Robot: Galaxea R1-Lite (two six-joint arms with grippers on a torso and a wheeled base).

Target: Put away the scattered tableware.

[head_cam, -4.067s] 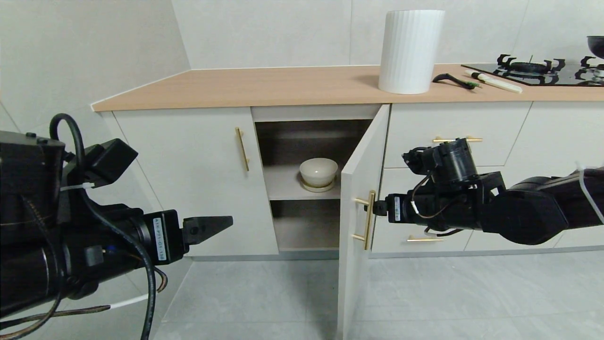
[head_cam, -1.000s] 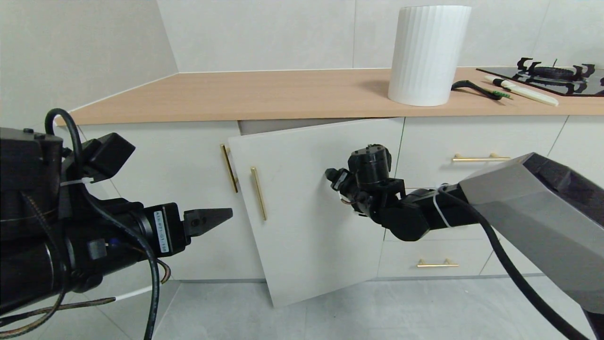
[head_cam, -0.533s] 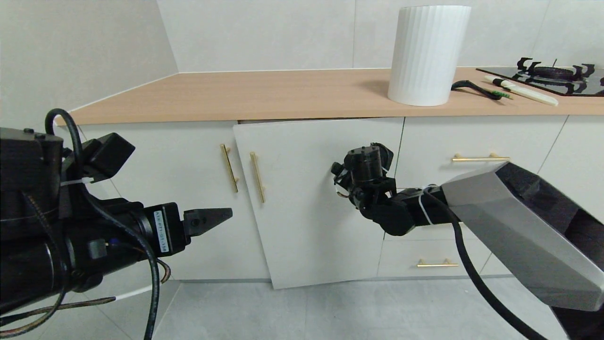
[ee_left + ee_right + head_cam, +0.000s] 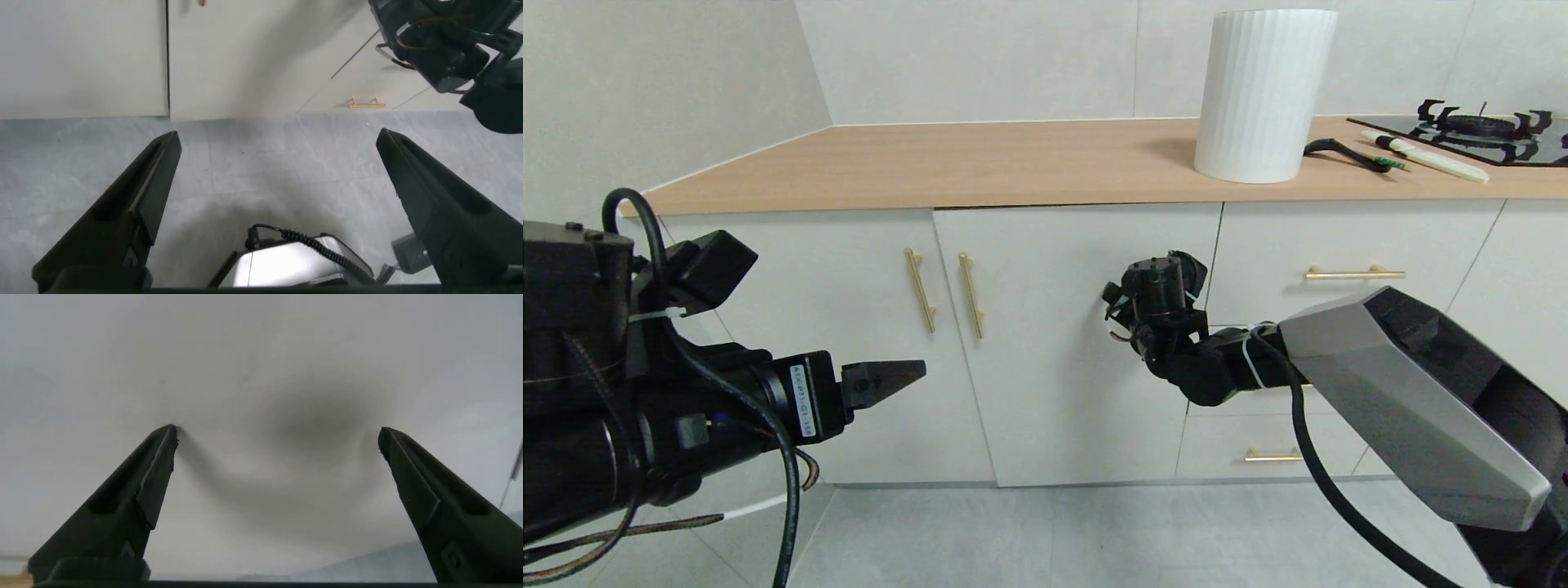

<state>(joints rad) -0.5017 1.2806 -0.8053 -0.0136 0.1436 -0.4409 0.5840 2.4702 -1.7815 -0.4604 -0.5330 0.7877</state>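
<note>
The white cabinet door [image 4: 1078,343] with a gold bar handle [image 4: 971,296] stands almost shut under the wooden counter [image 4: 980,163]. My right gripper [image 4: 1107,305] is open, and its fingertips [image 4: 167,434] rest against the door's flat face [image 4: 270,384], right of the handle. My left gripper [image 4: 900,377] hangs low at the left, apart from the cabinets. In the left wrist view it [image 4: 276,137] is open and holds nothing, with the grey floor [image 4: 270,180] below it. No tableware is in sight.
A tall white ribbed canister [image 4: 1262,94] stands on the counter. To its right lie a black brush [image 4: 1347,155] and a white utensil [image 4: 1425,159], beside a gas hob [image 4: 1478,126]. Drawers with gold handles [image 4: 1354,273] are at the right, a second door handle [image 4: 920,290] at the left.
The door swung from wide open to almost shut with my right gripper pushing on it, hiding the bowl on the inner shelf. The camera shifted after the earliest frame. My left arm stayed still.
</note>
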